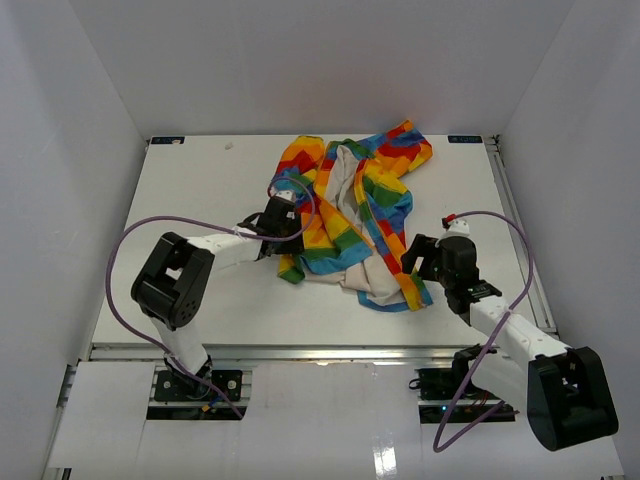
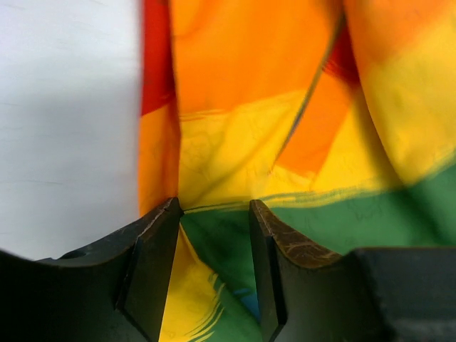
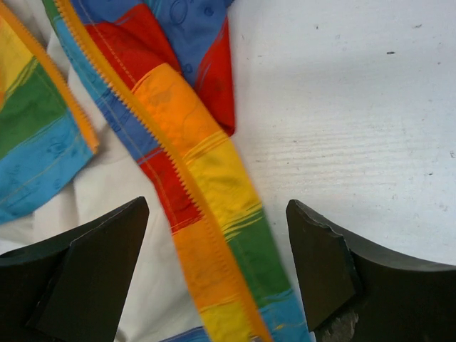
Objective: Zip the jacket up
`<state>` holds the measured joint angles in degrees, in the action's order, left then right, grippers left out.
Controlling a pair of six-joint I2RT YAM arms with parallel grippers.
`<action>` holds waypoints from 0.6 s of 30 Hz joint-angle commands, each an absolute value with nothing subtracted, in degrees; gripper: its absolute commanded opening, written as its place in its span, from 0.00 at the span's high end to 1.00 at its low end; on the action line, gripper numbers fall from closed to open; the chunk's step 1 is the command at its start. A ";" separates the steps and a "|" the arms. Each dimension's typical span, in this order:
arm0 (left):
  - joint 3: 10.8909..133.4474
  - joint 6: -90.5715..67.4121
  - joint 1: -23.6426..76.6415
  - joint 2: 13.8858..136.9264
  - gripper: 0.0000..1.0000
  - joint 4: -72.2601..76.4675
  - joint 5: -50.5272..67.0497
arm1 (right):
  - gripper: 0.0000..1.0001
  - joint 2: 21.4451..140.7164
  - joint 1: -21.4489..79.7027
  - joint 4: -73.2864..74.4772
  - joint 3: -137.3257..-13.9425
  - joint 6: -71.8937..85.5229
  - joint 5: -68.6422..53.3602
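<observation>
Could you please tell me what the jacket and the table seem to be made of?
The jacket: soft matte cloth, going by its folds and creases. The table: probably white-painted wood, matte, with faint grain lines showing.

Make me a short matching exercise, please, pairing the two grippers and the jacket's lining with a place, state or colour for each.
Things:
1 left gripper
2 right gripper
3 lining

Descriptions:
A white, facing up
B jaws wide, astride the zipper edge
C jaws apart over orange and green patches of the jacket

Pairs: 1-C, 2-B, 3-A
</observation>
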<state>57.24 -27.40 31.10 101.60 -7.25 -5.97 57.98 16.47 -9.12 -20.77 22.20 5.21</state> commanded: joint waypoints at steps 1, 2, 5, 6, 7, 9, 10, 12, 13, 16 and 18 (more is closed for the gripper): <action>55.98 -27.96 27.08 98.33 0.43 -9.55 -13.98 | 0.17 61.28 19.25 -13.13 -21.02 21.28 4.93; 56.32 -27.61 27.01 97.14 0.42 -9.80 -14.28 | 0.18 62.13 20.57 -13.69 -21.06 20.99 5.15; 56.58 -27.12 27.09 91.81 0.42 -9.33 -11.29 | 0.19 65.24 24.08 -14.08 -21.92 20.13 5.85; 56.46 -26.80 27.21 89.23 0.42 -8.76 -8.79 | 0.19 66.28 24.93 -14.21 -22.24 20.13 4.96; 55.82 -26.16 27.38 86.78 0.42 -7.44 -4.62 | 0.20 66.96 25.70 -14.80 -22.28 20.08 4.23; 53.24 -24.93 27.59 83.28 0.42 -2.58 9.77 | 0.21 68.06 26.85 -16.27 -22.24 19.96 3.45; 52.67 -25.22 28.35 82.21 0.42 -0.84 14.10 | 0.22 68.17 27.29 -16.86 -21.98 20.12 3.17; 51.79 -25.93 30.10 80.35 0.42 2.16 21.72 | 0.24 68.22 28.13 -17.97 -21.39 20.55 2.65; 51.89 -26.04 31.69 80.82 0.42 2.24 24.24 | 0.25 67.78 28.23 -18.32 -21.00 21.04 2.70; 53.49 -26.54 38.34 85.12 0.43 1.62 25.31 | 0.28 66.43 28.28 -18.33 -19.99 22.90 4.40; 54.79 -27.82 41.54 88.52 0.45 1.59 24.28 | 0.27 64.94 28.22 -16.86 -19.75 24.89 7.44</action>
<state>53.50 -26.43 34.78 82.64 1.38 16.54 67.65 27.99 -14.73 -20.68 21.84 3.56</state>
